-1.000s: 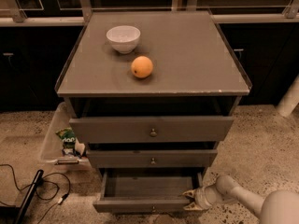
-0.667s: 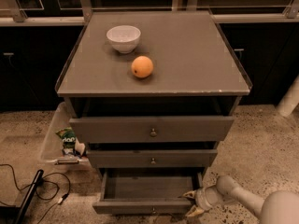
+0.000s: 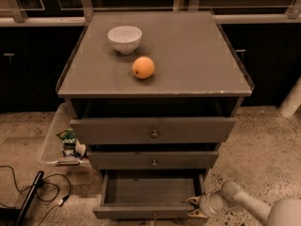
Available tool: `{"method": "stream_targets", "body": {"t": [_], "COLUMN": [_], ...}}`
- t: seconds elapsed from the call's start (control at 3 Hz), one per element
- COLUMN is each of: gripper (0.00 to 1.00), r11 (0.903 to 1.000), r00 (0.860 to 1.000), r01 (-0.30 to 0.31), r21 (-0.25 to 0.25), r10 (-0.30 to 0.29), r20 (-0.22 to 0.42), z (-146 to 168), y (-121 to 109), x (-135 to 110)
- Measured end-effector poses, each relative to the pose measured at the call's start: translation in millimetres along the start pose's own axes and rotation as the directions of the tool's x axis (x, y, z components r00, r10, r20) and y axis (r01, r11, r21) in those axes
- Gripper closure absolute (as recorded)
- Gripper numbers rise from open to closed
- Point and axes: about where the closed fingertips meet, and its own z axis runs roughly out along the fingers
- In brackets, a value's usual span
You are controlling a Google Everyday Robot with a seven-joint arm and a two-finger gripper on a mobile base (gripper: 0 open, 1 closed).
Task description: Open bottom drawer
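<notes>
Bottom drawer [image 3: 141, 212] pulled out at lower centre, tool [image 3: 193, 207] at lower right, fingers [image 3: 191, 201] spread astride the drawer's right front corner.

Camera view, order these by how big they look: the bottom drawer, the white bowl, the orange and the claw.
1. bottom drawer
2. white bowl
3. orange and claw look alike, so unranked; the claw is at the drawer's front right corner, far lower than the orange.

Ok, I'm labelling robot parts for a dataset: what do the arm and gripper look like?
The arm is pale grey-white, made of smooth rounded segments. Its gripper, at the right front corner of the bottom drawer, is pale with tan-yellow ends.
</notes>
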Motion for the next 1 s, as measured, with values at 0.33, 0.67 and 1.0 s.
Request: {"method": "stream_targets", "body": {"t": [0.33,0.67,1.0], "gripper": [1.00,1.00,0.81], "r11": [1.0000,1.0000,1.0000], "r00": [1.000,1.000,1.000], "r01": [0.000,-0.001,-0.001], "r21": [0.000,-0.003,-0.003], "r10": [0.000,0.001,0.001], "r20": [0.000,0.002,0.002], "z": [-2,-6,-6], "y": [0,11,11], "x": [-1,-1,-1]}}
